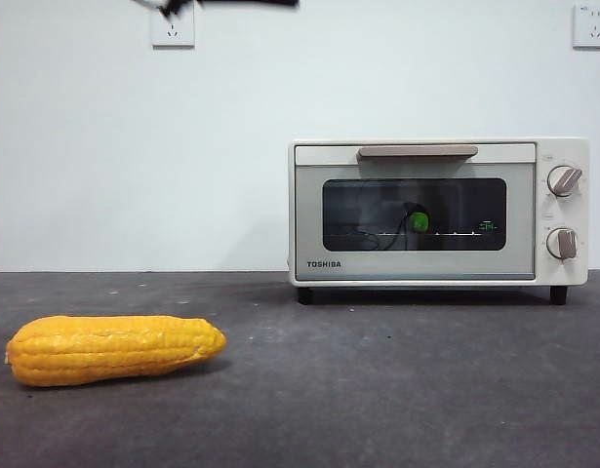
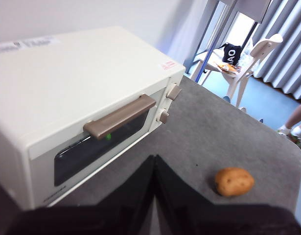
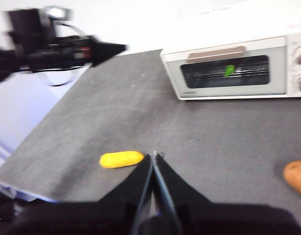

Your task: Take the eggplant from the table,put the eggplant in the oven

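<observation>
The cream oven (image 1: 417,265) stands at the back right of the dark grey table (image 1: 397,390) with its door closed. Through the dark glass only the eggplant's green stem cap (image 1: 419,221) shows; its purple body is lost in the dark. That green spot also appears behind the glass in both wrist views (image 2: 108,136) (image 3: 229,70). My left gripper (image 2: 154,161) hangs shut and empty, high in front of the oven (image 2: 91,93). My right gripper (image 3: 154,155) is shut and empty too, high above the table's front part. The left arm's tip (image 3: 118,48) shows far off in the right wrist view.
A yellow corn cob (image 1: 114,348) lies at the front left of the table, also seen small (image 3: 122,159) in the right wrist view. A brown potato (image 2: 234,181) rests on the table to the oven's knob side. The table edge and a chair (image 2: 248,58) lie beyond it.
</observation>
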Controlling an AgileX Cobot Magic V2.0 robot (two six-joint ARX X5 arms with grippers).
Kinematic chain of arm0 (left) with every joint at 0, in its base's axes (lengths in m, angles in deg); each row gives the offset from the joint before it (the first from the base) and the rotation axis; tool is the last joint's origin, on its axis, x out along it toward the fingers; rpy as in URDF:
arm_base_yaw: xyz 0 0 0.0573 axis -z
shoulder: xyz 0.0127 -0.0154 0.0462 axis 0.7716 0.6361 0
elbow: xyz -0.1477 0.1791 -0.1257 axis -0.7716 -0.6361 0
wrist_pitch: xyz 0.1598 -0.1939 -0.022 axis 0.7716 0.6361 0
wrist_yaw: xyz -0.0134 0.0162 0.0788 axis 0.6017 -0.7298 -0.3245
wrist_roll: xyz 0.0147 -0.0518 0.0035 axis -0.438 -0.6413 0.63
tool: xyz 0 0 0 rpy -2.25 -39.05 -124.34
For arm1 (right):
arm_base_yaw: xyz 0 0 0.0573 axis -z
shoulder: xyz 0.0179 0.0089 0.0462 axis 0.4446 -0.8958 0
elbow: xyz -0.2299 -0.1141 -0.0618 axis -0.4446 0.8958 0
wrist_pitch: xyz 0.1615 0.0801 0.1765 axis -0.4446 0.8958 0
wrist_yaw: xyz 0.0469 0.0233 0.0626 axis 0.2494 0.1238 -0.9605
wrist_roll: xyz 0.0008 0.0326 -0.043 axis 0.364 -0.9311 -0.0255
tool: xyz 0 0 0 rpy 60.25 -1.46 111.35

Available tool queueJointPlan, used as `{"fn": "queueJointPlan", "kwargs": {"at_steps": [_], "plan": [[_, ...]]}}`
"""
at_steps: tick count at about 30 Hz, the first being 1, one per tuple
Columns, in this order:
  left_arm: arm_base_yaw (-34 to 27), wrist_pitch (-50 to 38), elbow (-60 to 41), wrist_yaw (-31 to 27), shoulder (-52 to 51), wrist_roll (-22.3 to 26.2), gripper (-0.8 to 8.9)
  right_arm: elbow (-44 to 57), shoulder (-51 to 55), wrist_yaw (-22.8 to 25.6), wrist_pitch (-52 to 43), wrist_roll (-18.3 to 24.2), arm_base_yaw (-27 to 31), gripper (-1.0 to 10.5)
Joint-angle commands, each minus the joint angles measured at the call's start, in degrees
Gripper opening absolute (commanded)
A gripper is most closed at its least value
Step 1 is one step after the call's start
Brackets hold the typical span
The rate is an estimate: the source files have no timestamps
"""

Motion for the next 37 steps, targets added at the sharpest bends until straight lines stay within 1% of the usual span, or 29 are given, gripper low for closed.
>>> {"fn": "queueJointPlan", "kwargs": {"at_steps": [1,3,7,11,14,18,24,37], "plan": [[1.5,4.5,-0.1,-2.1,-4.3,1.9,-0.06,-0.2,0.5,0.9,1.2,1.1,0.0,0.0],[2.5,8.0,-0.1,-2.4,-7.5,2.8,-0.06,-0.2,0.5,0.9,1.2,1.3,0.0,0.0],[4.6,14.6,-0.1,-3.4,-13.5,2.9,-0.06,-0.2,0.5,0.9,1.2,1.3,0.0,0.0],[6.4,19.2,-0.1,-3.4,-18.6,2.9,-0.06,-0.2,0.5,0.9,1.2,1.3,0.0,0.0],[7.2,20.9,-0.1,-4.2,-21.8,2.9,-0.06,-0.2,0.5,0.9,1.2,1.3,0.0,0.0],[7.6,21.6,-0.1,-6.7,-24.7,2.9,-0.06,-0.2,0.4,0.9,1.2,1.3,0.0,0.0],[7.6,21.7,-0.1,-6.8,-27.0,2.9,-0.06,-0.2,0.4,1.5,1.2,1.3,0.0,0.0],[7.6,21.6,0.0,-6.8,-27.1,2.9,-0.05,-0.2,0.4,1.5,1.2,1.3,0.0,0.0]]}}
